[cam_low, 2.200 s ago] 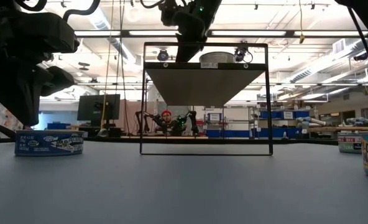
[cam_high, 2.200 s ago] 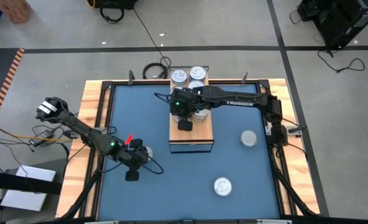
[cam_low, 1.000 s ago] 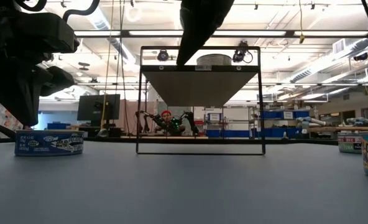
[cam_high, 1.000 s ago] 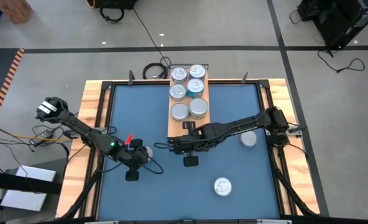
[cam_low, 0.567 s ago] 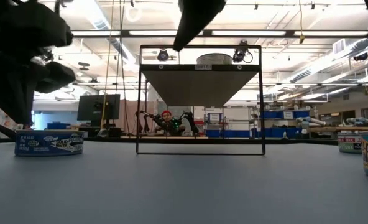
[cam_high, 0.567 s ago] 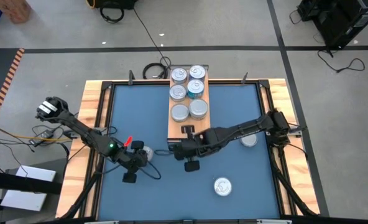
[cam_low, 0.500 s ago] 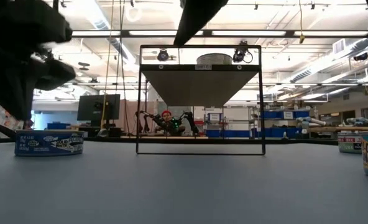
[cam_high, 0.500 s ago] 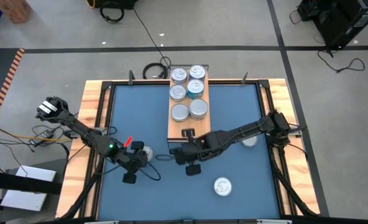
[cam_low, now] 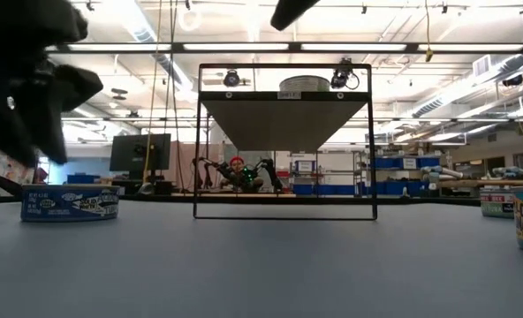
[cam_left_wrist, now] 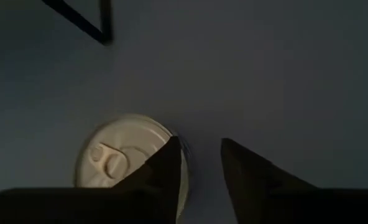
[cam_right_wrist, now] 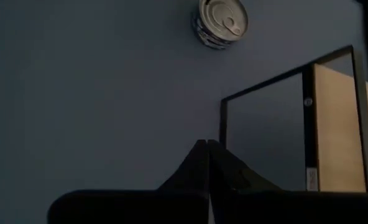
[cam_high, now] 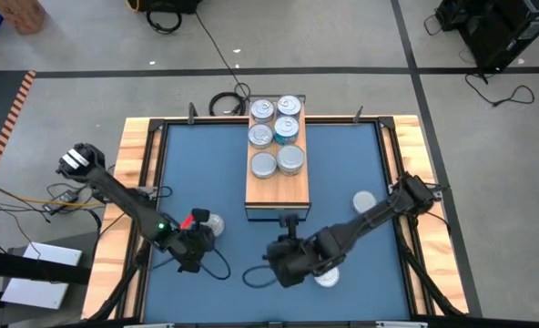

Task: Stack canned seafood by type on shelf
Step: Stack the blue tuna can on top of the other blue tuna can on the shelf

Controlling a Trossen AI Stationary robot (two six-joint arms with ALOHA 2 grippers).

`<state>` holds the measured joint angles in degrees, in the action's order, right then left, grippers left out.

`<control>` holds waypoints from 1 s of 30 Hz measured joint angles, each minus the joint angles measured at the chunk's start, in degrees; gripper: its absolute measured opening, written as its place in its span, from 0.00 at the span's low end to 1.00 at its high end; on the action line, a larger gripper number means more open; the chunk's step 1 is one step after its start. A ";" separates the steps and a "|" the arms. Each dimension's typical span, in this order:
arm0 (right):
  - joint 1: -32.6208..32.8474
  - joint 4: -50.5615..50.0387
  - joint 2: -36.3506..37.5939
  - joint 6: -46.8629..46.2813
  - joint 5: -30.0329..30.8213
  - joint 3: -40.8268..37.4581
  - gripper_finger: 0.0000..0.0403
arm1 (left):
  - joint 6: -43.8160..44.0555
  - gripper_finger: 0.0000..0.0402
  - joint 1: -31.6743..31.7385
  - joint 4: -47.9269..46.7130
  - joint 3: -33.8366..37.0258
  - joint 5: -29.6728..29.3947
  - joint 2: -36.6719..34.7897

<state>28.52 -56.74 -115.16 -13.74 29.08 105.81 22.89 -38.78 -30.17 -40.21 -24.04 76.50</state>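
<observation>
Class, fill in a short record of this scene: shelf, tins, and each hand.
Shelf: wooden shelf, far middle of the blue mat
Tins on shelf: six lids showing from above
Loose tins: three; near tin, right tin, front tin
Left hand: open, beside the near tin, not around it
Right hand: shut, empty

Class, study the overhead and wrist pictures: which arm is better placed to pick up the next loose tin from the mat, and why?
Probably left. The left claw hangs open right beside a tin on the mat. The right claw is shut, though it hovers by another tin.
</observation>
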 joint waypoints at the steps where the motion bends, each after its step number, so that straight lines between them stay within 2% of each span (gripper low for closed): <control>1: 0.51 0.05 -0.01 -0.87 0.96 -0.54 0.01 | -0.02 0.30 -0.31 -0.06 0.00 -0.01 1.05; 5: 1.96 0.26 0.01 -3.24 4.54 -2.34 0.01 | 0.32 0.31 -1.04 -0.34 -0.03 -0.84 4.61; 14: 2.82 1.45 0.00 -4.68 6.04 -3.92 0.01 | 6.74 0.29 -1.09 -3.19 -0.15 -6.17 8.26; 18: 2.84 1.62 0.00 -4.70 6.08 -3.92 0.01 | 7.63 0.21 -1.09 -3.89 -0.20 -6.85 8.86; 23: 2.84 1.60 -0.01 -4.61 6.45 -3.92 0.01 | 7.42 0.03 -1.05 -4.81 -0.86 -6.76 8.91; 30: 2.87 1.32 -0.01 -4.24 6.43 -3.94 0.01 | 4.86 0.01 -1.09 -8.72 -6.70 -1.57 9.15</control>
<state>31.39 -55.42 -115.18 -17.98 35.51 101.86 27.75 -39.88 -38.90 -46.90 -25.61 85.65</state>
